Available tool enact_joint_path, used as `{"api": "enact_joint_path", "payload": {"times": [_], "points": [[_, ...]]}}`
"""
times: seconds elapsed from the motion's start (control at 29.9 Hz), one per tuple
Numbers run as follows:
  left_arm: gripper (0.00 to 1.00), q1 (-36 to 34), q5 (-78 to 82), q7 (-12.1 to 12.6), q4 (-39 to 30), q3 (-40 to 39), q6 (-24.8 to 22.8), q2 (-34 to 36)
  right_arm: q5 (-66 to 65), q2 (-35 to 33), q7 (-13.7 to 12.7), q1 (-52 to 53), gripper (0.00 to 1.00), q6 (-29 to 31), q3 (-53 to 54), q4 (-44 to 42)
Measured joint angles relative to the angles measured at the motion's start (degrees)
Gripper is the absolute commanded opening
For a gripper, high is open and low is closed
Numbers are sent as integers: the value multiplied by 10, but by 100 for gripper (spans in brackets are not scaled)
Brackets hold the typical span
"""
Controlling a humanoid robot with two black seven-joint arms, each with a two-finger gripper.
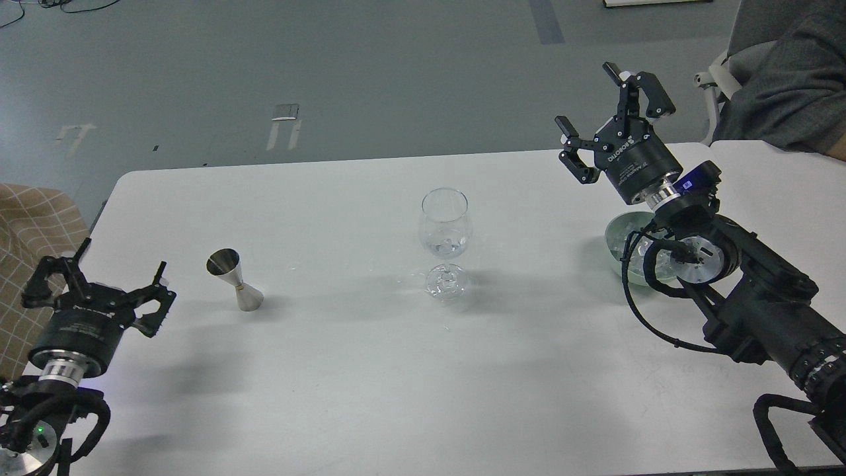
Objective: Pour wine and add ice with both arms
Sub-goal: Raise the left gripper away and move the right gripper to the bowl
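Observation:
A clear wine glass stands upright at the middle of the white table, with small clear ice cubes and a little clear liquid at the bottom of its bowl. A silver metal jigger stands upright left of it. My left gripper is open and empty, well to the left of the jigger near the table's left edge. My right gripper is open and empty, raised above the table's far right. A pale bowl with ice sits under my right arm, mostly hidden by it.
A person in grey sits at the far right behind a second white table. A checked tan cloth lies off the left edge. Small wet drops show around the glass's foot.

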Motion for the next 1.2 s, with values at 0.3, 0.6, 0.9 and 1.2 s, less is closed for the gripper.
{"api": "enact_joint_path", "payload": {"times": [0.3, 0.6, 0.9, 1.2], "points": [[98, -133, 122, -56, 52, 14, -45, 127, -7, -44, -11, 5, 100, -14, 0, 34], [98, -266, 254, -122, 113, 121, -59, 147, -162, -159, -22, -2, 100, -79, -2, 127], [98, -287, 265, -134, 118, 185, -54, 134, -457, -312, -27, -44, 100, -184, -19, 253], [98, -287, 306, -134, 118, 211, -54, 109, -787, -351, -21, -135, 100, -287, -21, 311]]}}
